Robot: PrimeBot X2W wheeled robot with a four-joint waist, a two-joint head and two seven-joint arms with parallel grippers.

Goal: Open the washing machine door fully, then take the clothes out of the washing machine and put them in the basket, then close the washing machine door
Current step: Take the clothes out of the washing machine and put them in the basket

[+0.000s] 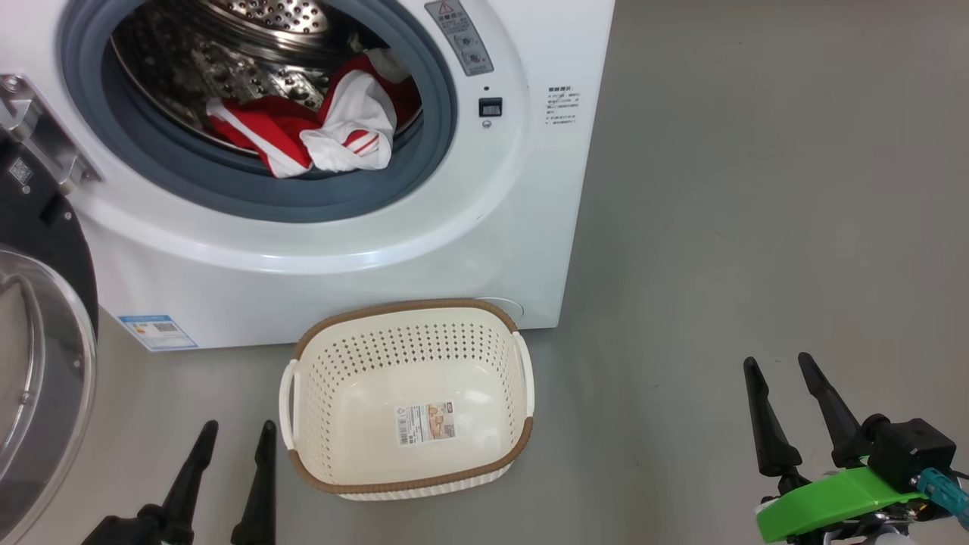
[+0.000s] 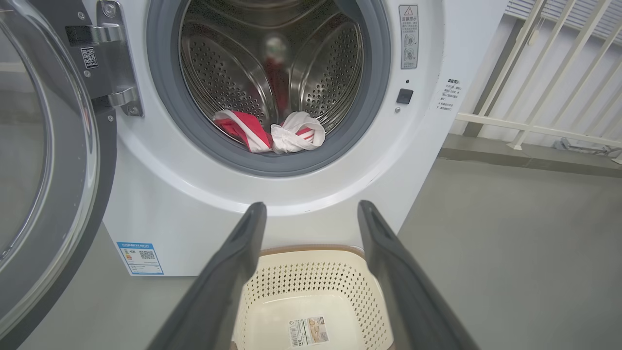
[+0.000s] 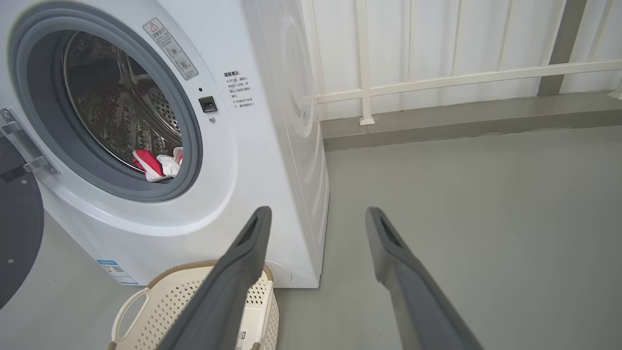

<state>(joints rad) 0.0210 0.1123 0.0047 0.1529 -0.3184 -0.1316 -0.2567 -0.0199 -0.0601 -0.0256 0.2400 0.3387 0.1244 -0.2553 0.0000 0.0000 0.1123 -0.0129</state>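
Two sets of fingers stand wide apart and empty: left fingers (image 1: 262, 469) just left of the basket (image 1: 409, 306), right fingers (image 1: 764, 416) well to its right. Beyond the basket, the washing machine (image 1: 341, 288) has its door (image 1: 45, 363) swung open, with the clothes (image 1: 341, 129) lying inside its opening.

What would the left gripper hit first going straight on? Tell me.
Most likely the washing machine's white front, just below the opening and above the basket. The left gripper is open and holds nothing; the gap to the panel is hard to judge.
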